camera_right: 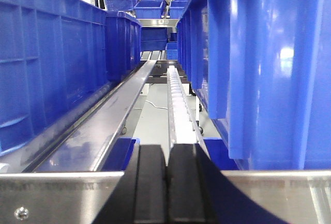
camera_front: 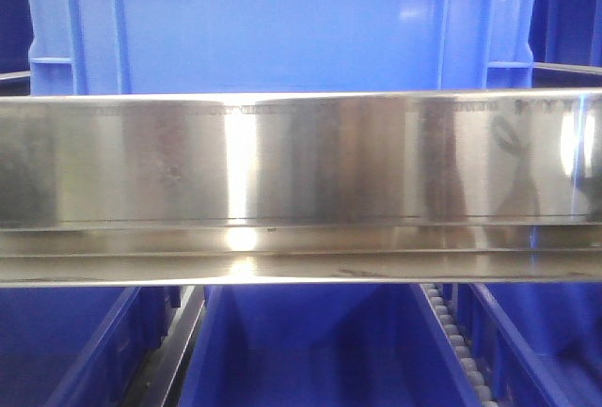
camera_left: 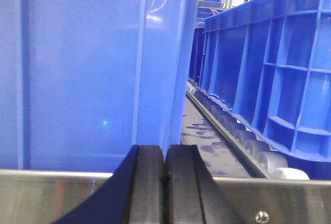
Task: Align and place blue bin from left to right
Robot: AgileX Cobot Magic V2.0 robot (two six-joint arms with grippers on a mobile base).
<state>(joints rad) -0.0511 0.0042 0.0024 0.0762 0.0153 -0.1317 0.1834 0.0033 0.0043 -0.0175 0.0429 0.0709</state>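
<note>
The blue bin stands just behind the rack's steel front rail, its full width seen only from the front. Only the wrist views show the grippers. The left gripper has its fingers pressed together on nothing at the bin's corner, with a roller track beside it, and the right gripper is likewise closed and empty, the bin's wall to its right.

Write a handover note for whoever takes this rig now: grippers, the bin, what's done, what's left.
Left gripper: shut, empty, at the steel rail, facing the blue bin.
Right gripper: shut, empty, at the same rail beside the bin's side wall.
Blue bin: on the rack behind the rail, neighbouring crates alongside; neither gripper holds it.
Done: bin is on the rack.
Left: check it sits square; these views cannot settle that.
</note>
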